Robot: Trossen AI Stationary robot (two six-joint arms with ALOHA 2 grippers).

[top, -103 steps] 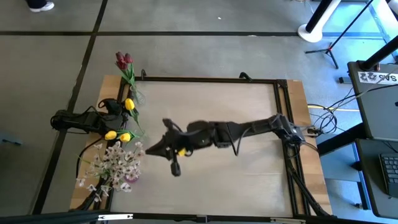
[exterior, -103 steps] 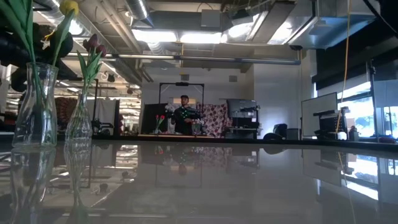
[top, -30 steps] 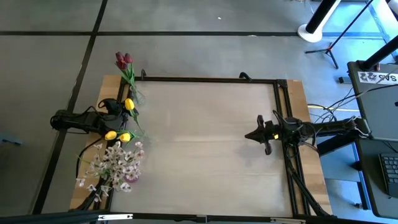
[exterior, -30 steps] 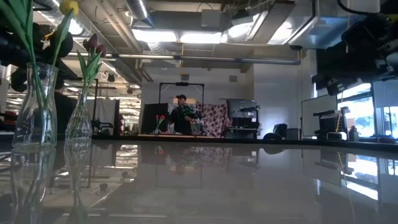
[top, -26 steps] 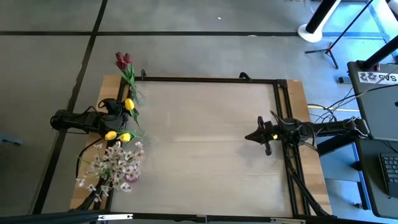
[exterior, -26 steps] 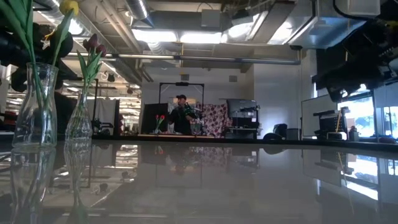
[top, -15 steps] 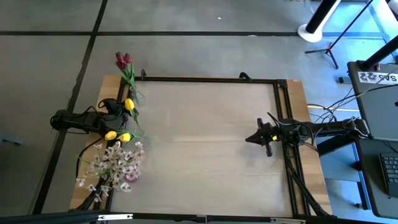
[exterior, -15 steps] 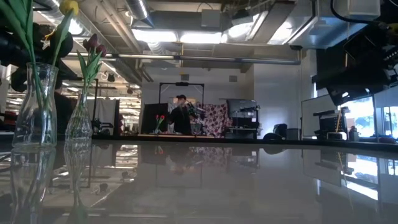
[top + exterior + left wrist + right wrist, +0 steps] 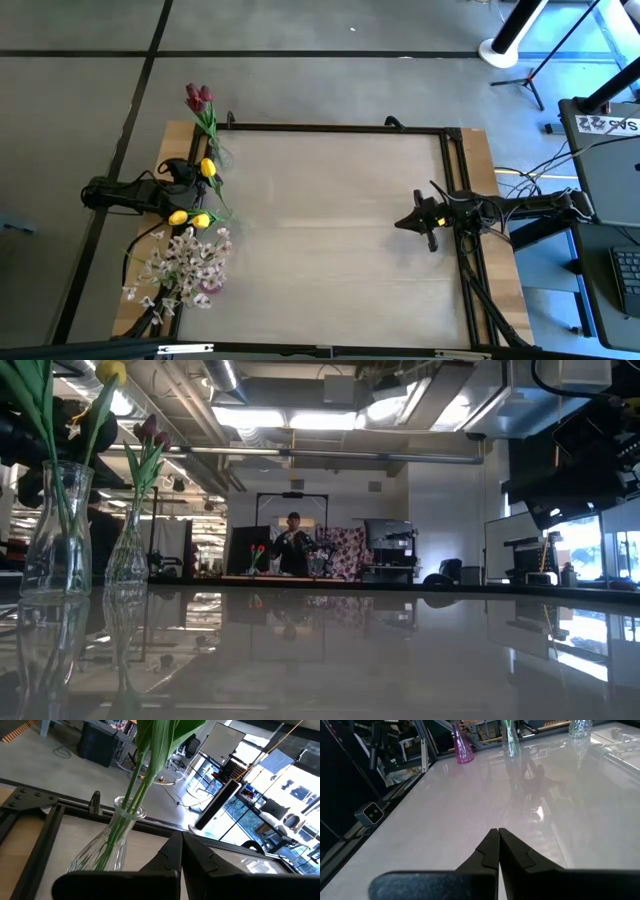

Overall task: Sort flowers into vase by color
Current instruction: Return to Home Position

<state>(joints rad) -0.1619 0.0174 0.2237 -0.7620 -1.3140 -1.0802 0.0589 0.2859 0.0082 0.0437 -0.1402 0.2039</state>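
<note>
All the flowers stand in a row along the left edge of the table (image 9: pixel 330 220). The red tulips (image 9: pixel 198 97) are at the far corner and the yellow tulips (image 9: pixel 190 217) are midway along. The white blossoms (image 9: pixel 185 260) spread over the purple vase (image 9: pixel 461 745) nearest the front. In the low view, the yellow and red blooms rise from two clear vases (image 9: pixel 58 530) set side by side. The left gripper (image 9: pixel 181 836) is tucked back at the left edge, beside the yellow tulips. Its jaws are closed, tips touching, holding nothing, and a clear vase of green stalks stands just ahead of it. The right gripper (image 9: pixel 408 222) hangs over the table's right side, well apart from the flowers. Its jaws are also pressed together and empty, pointing across the bare tabletop toward the vases. A person (image 9: pixel 293 545) stands far off in the room behind the table.
</note>
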